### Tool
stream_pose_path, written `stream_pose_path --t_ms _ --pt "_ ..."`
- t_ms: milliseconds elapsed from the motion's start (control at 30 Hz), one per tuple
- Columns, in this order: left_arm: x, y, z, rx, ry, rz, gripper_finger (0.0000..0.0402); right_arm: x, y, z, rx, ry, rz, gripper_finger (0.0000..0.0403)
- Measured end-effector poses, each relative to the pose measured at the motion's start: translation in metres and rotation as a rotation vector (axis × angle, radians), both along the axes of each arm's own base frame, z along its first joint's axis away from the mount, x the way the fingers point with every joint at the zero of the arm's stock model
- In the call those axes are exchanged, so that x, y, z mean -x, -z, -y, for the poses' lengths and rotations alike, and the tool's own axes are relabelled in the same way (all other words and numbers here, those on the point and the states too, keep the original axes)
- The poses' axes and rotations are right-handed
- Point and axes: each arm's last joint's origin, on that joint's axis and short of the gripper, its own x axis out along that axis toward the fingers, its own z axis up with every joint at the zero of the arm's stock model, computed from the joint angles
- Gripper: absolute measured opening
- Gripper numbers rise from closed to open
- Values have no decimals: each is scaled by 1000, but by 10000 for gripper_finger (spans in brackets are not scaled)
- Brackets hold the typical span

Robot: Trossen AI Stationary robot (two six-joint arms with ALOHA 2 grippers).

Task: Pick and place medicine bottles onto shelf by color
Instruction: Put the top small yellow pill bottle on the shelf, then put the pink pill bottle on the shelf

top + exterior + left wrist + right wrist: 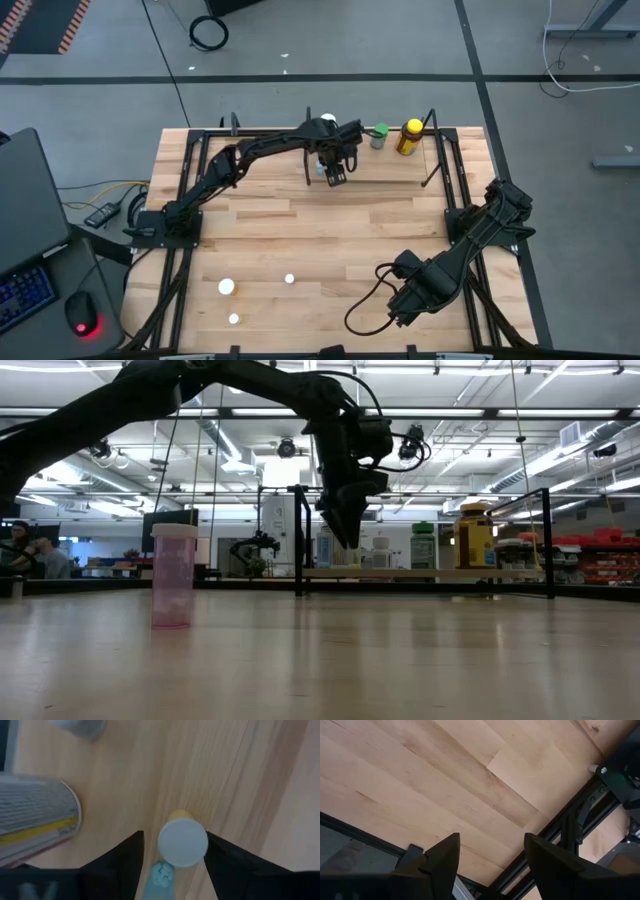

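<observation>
My left gripper hangs over the shelf, a narrow light-wood plank at the table's far edge, fingers pointing down and open. A small orange bottle with a white cap stands upright on the plank between the fingers. A larger white labelled bottle stands beside it on the plank. A green bottle and a dark yellow-capped bottle stand farther right on the shelf. My right gripper waits open over the table's near right. My left gripper comes from above, pointing down, with one finger on each side of the small bottle's white cap. There is a clear gap on one side. On the other side the cap's edge meets the finger in the picture, and I cannot tell whether they touch.
Three small white-capped bottles stand on the table's near left; one shows pink and translucent in the low view. A light blue thing lies under the left gripper. Black posts frame the shelf.
</observation>
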Motion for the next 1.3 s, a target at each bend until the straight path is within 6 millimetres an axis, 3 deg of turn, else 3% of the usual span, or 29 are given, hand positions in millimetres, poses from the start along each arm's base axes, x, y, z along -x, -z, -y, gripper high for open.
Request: stream_pose_path --t_ms 567,1067,1300 --pt "5 -11 0 -2 3 -7 224 0 0 0 0 0 1 229" --pt "16 -66 7 -88 20 113 228 0 0 0 12 -1 9 229" --pt "22 -99 29 -103 25 207 229 -1 0 1 34 -6 29 229"
